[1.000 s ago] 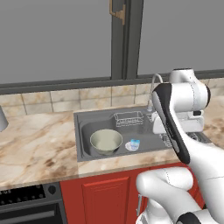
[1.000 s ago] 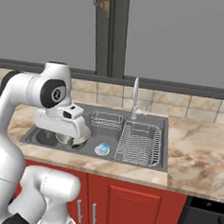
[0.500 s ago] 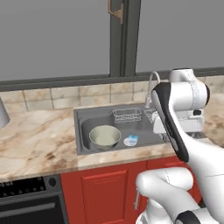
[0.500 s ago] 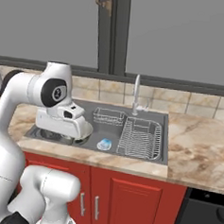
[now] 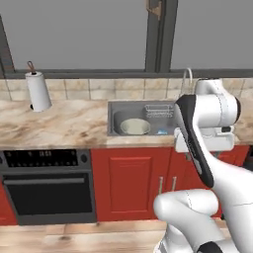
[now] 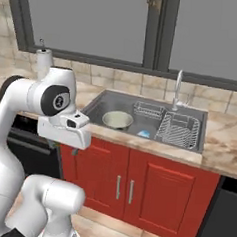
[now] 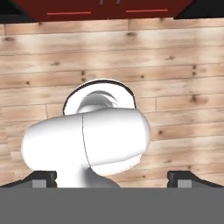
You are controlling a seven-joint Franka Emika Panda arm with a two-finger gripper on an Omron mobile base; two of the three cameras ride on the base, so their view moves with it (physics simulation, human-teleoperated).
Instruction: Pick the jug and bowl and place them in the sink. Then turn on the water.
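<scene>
Pincer (image 7: 112,178) tips wide apart over floor; bowl (image 6: 117,119) in sink (image 6: 191,144), well apart.

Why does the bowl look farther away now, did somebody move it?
No. The bowl sits in the same left part of the sink, left of the blue-and-white jug. The whole picture shifted, so the camera backed away.

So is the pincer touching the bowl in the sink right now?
Apart. The hand view has the pincer pointing down at the wooden floor, while the right base view shows the bowl sitting up in the sink, away from the arm.
</scene>
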